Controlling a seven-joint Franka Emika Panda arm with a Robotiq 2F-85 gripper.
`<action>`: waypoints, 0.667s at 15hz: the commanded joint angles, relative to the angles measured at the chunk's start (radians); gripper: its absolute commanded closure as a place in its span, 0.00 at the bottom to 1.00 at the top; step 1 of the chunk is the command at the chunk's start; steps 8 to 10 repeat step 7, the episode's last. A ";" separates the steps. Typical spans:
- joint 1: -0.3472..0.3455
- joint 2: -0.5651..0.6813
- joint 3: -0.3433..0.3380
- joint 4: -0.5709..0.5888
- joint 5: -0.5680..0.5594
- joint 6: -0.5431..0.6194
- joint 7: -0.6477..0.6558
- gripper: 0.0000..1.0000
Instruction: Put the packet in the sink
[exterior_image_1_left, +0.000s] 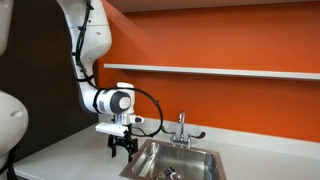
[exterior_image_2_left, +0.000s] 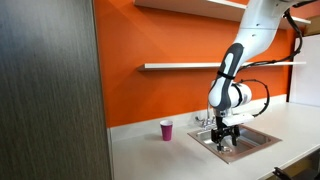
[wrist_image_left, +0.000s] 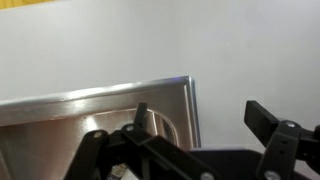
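white counter (exterior_image_1_left: 60, 152) under an orange wall (exterior_image_1_left: 230, 40), a white shelf (exterior_image_1_left: 220, 71) running above the sink. sink (exterior_image_1_left: 205, 158) — steel basin set into the counter, with a chrome tap (exterior_image_1_left: 182, 130) at its back rim. pink cup (exterior_image_2_left: 166, 129): upright on the counter, well apart from the sink. gripper (exterior_image_1_left: 123, 150) — hangs low on the white arm (exterior_image_1_left: 95, 45), at the sink's edge by one corner; in the wrist view its fingers (wrist_image_left: 268, 125) stand wide apart. packet: cannot be picked out for certain; a small dark shape (exterior_image_1_left: 168, 172) lies in the sink's basin, too small to identify.
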 joint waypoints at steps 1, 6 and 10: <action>-0.015 -0.012 0.015 -0.013 -0.008 -0.003 0.016 0.00; -0.014 -0.011 0.015 -0.018 -0.008 -0.003 0.019 0.00; -0.014 -0.011 0.015 -0.017 -0.008 -0.003 0.019 0.00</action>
